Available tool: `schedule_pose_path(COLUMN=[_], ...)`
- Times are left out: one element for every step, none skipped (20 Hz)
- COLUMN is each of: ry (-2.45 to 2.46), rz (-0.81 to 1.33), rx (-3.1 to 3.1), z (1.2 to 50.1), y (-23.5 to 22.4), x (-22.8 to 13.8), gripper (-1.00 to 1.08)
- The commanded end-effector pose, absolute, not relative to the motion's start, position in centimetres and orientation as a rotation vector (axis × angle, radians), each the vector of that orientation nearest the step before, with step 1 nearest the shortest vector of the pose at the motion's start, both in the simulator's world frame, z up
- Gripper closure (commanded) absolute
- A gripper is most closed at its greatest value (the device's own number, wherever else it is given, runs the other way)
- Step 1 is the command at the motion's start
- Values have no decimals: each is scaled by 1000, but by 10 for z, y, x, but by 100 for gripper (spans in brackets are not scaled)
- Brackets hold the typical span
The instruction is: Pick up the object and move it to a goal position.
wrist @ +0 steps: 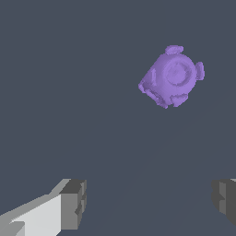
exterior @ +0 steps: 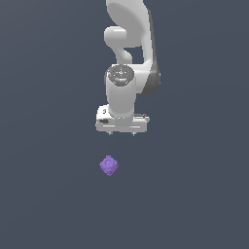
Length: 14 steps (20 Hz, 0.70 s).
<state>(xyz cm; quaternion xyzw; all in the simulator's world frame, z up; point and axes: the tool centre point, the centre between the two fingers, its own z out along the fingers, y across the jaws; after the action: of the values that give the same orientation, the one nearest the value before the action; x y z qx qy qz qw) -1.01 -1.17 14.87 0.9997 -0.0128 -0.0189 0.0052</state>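
White Panda arm [exterior: 127, 58], largest item: hangs over a plain dark grey floor [exterior: 44, 194]. Gripper [exterior: 121, 133]: jaws spread wide, holding nothing; grey fingertips [wrist: 73, 203] stand well apart in the wrist view. Object [exterior: 109, 165]: small purple knobbly lump with a ring mark on one face, resting on the floor clear of the gripper, not between the fingers. Handling, by judgement: probably light and rigid; bumps could make it twist, so pinch across two opposite flatter faces. Surroundings: nothing else visible; no obstruction apparent, though the renders are coarse.
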Motion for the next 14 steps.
schedule_pose_path(ry=[-40, -39, -36, -31, -23, -14, -4, 4, 10, 13, 15, 14, 12, 12], rz=[-59, -58, -55, -49, -42, -32, -22, -14, -8, -4, -2, -3, -5, -5], rx=[3130, 3130, 3131, 3131, 3131, 3132, 3132, 3133, 3133, 3133, 3133, 3133, 3133, 3133], z=[149, 149, 150, 152, 155, 159, 162, 166, 168, 169, 170, 169, 169, 169], y=[-12, -11, -11, -10, -8, -6, -4, -2, 0, 0, 1, 0, 0, 0], x=[-10, -10, -10, -9, -8, -7, -5, -4, -4, -3, -3, -3, -3, -3], gripper=[-92, -92, -92, -92, -92, -92, -92, -92, -92, -92, -92, -92, -92, -92])
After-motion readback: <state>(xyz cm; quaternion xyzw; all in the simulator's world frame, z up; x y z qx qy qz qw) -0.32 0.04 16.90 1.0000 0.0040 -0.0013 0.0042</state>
